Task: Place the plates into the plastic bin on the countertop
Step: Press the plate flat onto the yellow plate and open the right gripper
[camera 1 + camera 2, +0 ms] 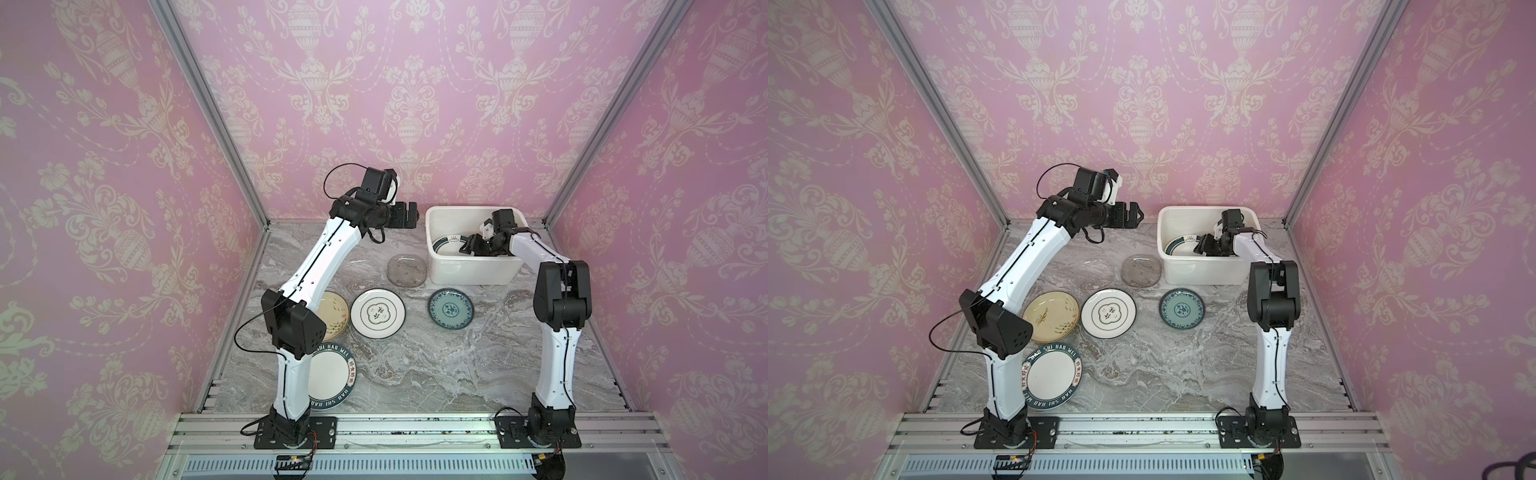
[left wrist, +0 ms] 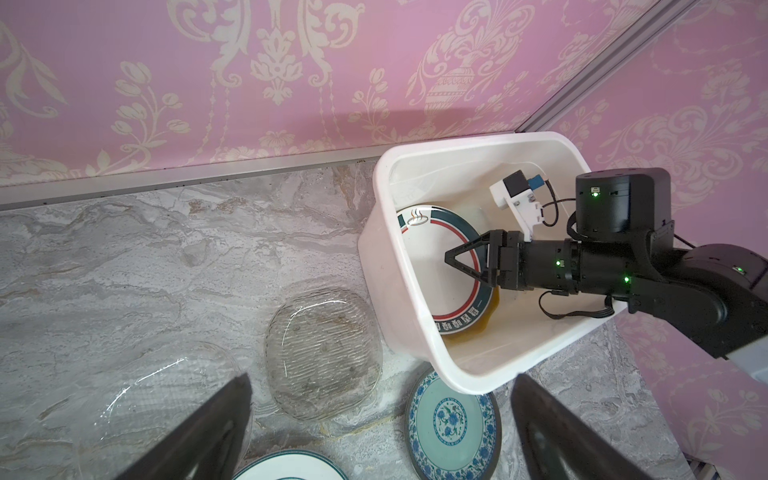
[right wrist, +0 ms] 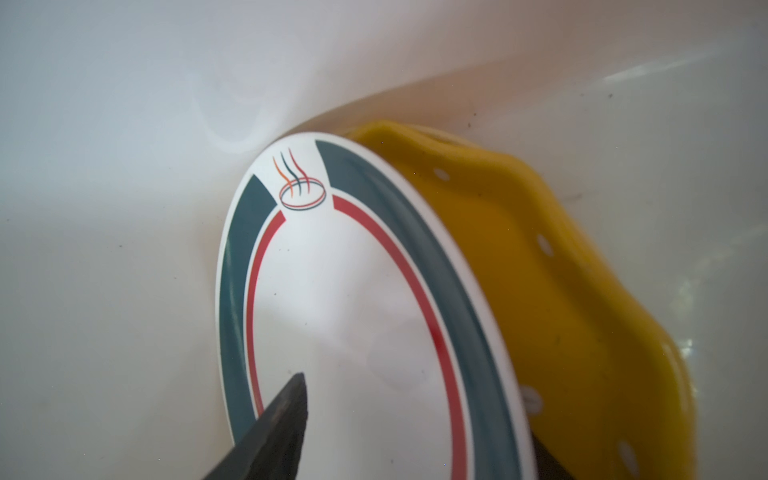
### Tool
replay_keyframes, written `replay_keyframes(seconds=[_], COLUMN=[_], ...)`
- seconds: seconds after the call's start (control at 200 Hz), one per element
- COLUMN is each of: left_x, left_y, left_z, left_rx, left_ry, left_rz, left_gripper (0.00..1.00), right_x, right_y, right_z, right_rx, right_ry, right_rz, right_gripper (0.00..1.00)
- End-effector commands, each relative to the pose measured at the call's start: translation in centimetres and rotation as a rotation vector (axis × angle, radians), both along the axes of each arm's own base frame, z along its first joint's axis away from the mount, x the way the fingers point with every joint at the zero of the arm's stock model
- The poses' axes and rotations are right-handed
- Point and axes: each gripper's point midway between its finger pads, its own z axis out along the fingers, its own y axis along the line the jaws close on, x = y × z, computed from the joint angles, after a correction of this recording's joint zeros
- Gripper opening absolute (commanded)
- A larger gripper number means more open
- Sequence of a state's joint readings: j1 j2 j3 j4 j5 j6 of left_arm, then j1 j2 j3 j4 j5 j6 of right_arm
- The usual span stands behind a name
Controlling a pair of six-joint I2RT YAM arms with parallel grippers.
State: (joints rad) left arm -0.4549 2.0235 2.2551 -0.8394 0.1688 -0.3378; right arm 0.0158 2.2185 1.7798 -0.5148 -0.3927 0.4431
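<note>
The white plastic bin (image 1: 473,274) stands at the back right of the grey marble countertop (image 1: 415,365). Inside it a white plate with a teal and red rim (image 3: 353,291) leans on a yellow scalloped plate (image 3: 540,249). My right gripper (image 3: 419,419) is down in the bin, open, its jaws either side of that white plate's rim. My left gripper (image 1: 409,214) hangs open and empty above the counter, left of the bin. On the counter lie two clear glass plates (image 1: 407,270) (image 1: 357,272), a pale yellow plate (image 1: 332,318), a white green-ringed plate (image 1: 377,313), a teal patterned plate (image 1: 451,308) and a lettered dark-rimmed plate (image 1: 330,376).
Pink patterned walls close in the back and both sides. A silver slotted rail (image 1: 415,428) with both arm bases runs along the front. My left arm's elbow (image 1: 291,320) covers part of the pale yellow and lettered plates.
</note>
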Motion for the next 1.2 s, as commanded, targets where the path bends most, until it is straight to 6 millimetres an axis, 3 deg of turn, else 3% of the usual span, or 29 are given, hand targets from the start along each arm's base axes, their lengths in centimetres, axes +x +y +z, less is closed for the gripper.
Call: replay_keyframes(seconds=[0.0, 0.285, 0.485, 0.63, 0.746, 0.971, 1.081, 1.196], left_x=[0.0, -0.2, -0.7, -1.3, -2.5, -8.1, -10.9, -13.9], left_y=[0.0, 1.3, 3.8, 7.0, 10.9, 16.6, 17.9, 18.6], left_z=[0.0, 0.9, 3.7, 6.6, 7.9, 10.1, 8.4, 5.7], left_rx=[0.023, 0.086, 0.165, 0.228, 0.26, 0.044, -0.032, -0.027], left_ry=[0.006, -0.029, -0.123, -0.234, -0.319, -0.488, -0.393, -0.219], left_rz=[0.01, 0.03, 0.091, 0.207, 0.378, 0.516, 0.541, 0.563], left_gripper=[0.99, 0.99, 0.99, 0.99, 0.99, 0.99, 0.99, 0.99], right_x=[-1.0, -1.7, -2.5, -2.7, -2.7, -2.8, -3.2, -4.4], right_y=[-0.7, -2.4, -3.9, -4.6, -5.0, -4.3, -3.4, -2.6], right_z=[-0.8, -0.1, 1.7, 5.4, 8.4, 14.9, 19.4, 21.5], right_rx=[-0.071, -0.186, -0.28, -0.342, -0.381, -0.368, -0.275, -0.166], right_ry=[0.05, 0.073, 0.064, -0.02, -0.097, -0.291, -0.44, -0.508], right_rz=[-0.007, -0.028, -0.053, -0.074, -0.097, -0.133, -0.175, -0.211], right_gripper=[0.7, 0.85, 0.97, 1.0, 1.0, 1.0, 1.0, 1.0])
